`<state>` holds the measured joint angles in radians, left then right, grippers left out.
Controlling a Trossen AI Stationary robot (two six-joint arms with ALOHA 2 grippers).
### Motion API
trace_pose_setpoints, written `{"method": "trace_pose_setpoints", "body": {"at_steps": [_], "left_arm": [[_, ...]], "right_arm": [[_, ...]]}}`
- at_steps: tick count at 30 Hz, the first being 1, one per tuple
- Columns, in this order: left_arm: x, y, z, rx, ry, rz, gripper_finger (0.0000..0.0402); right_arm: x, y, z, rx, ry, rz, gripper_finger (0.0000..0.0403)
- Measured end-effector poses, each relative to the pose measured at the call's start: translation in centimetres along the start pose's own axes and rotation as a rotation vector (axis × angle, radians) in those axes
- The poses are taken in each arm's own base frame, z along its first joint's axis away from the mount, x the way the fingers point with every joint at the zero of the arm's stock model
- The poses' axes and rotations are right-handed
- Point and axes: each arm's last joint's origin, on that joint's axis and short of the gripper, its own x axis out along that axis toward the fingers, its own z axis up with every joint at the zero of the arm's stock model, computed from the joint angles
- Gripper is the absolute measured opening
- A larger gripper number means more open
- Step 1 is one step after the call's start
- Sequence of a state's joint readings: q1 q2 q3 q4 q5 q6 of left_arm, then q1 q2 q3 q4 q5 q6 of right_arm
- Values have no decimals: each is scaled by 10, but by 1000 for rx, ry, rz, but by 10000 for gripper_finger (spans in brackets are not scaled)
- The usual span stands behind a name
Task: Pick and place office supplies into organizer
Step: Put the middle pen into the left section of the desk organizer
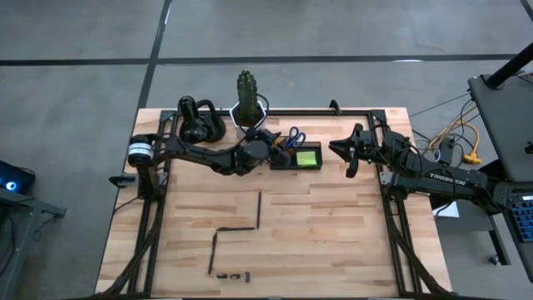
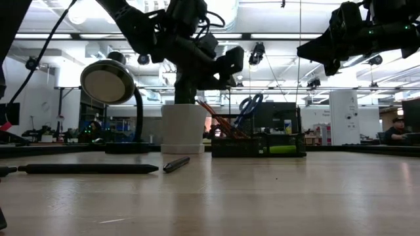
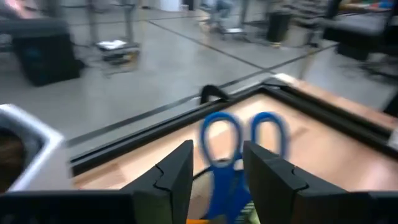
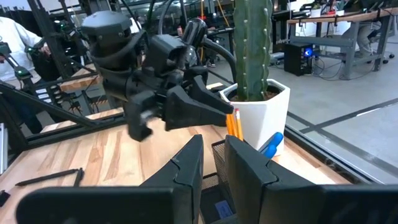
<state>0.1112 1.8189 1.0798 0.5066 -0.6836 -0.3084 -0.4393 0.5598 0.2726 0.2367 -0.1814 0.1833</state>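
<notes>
The dark organizer [image 1: 287,164] stands near the table's far edge. It holds a lime-green sticky-note pad [image 1: 308,157], blue-handled scissors [image 1: 294,136] standing upright, and orange pencils [image 2: 220,121] leaning in it. My left gripper [image 1: 277,143] hovers open just above the organizer's left end. In its wrist view the scissors' handles [image 3: 239,134] show beyond the gap between its fingers. The right wrist view shows the pencils' tops [image 4: 233,124] just below the left gripper's fingertips. My right gripper [image 1: 335,148] hangs in the air right of the organizer with a narrow gap between its fingers.
A white cactus pot [image 1: 248,108] and a black rounded gadget [image 1: 200,125] stand just left of and behind the organizer. Three dark pens [image 1: 259,208] [image 1: 237,227] [image 1: 212,252] and small black clips [image 1: 233,274] lie on the wood toward the near edge. A black frame borders the table.
</notes>
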Motion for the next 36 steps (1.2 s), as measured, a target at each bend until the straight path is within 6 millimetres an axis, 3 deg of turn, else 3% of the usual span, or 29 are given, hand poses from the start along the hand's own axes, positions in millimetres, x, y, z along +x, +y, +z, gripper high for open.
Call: {"method": "trace_pose_setpoints", "body": {"at_steps": [13,23,27,36], "left_arm": [[-21,-14,29,-42,93,-584,124],[-40,-17,48,-212,229,-880,124],[-54,-19,47,-227,383,-943,123],[-100,-20,37,-143,697,-894,122]], "right_arm": [[0,-1,1,-9,-11,-24,57],[0,-1,1,-12,-12,-27,57],[0,-1,1,-13,-12,-27,57],[0,-1,1,-12,-11,-28,57]]}}
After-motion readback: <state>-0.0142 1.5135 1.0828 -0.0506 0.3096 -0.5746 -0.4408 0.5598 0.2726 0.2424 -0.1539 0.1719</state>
